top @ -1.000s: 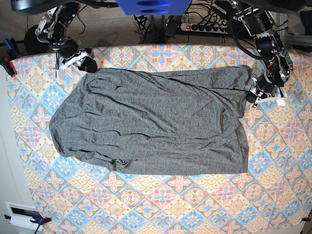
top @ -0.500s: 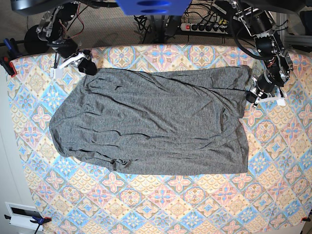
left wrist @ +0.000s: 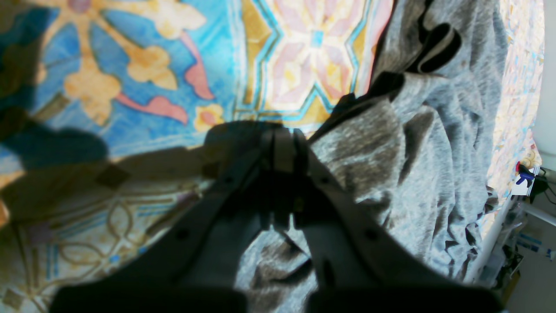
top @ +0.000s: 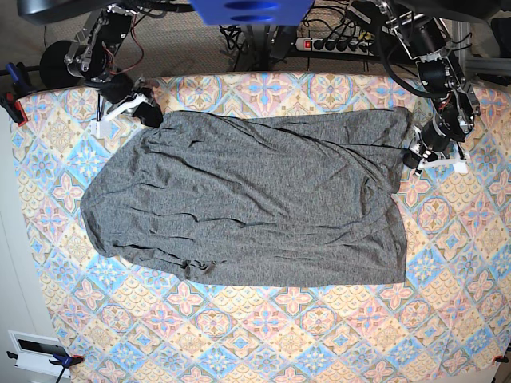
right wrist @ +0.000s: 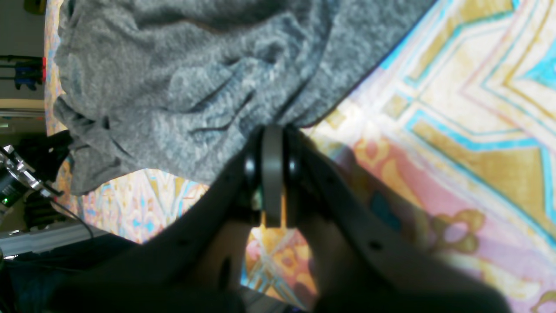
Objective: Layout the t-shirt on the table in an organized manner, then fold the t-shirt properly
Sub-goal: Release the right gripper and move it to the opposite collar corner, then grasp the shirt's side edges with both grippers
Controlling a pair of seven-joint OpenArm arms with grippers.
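Note:
The dark heather-grey t-shirt (top: pixel 247 199) lies spread and wrinkled across the middle of the patterned table (top: pixel 279 335). My right gripper (top: pixel 150 116) sits at the shirt's far-left corner. In the right wrist view that right gripper (right wrist: pixel 273 130) is shut, and folds of the t-shirt (right wrist: pixel 195 87) bunch into its tips. At the shirt's right edge, my left gripper (top: pixel 412 156) pinches the fabric. Seen from the left wrist, the left gripper (left wrist: pixel 280 132) is shut, with the t-shirt (left wrist: pixel 434 152) drawn to its tips and running under it.
A power strip (top: pixel 335 44) and cables lie behind the table's far edge. Clamps (top: pixel 12 104) grip the cloth at the left edge. A small white box (top: pixel 36 351) sits off the near-left corner. Bare patterned cloth surrounds the shirt on all sides.
My right gripper has stayed at the shirt's far-left corner and closed on the fabric. The left gripper and the shirt's right edge have not moved.

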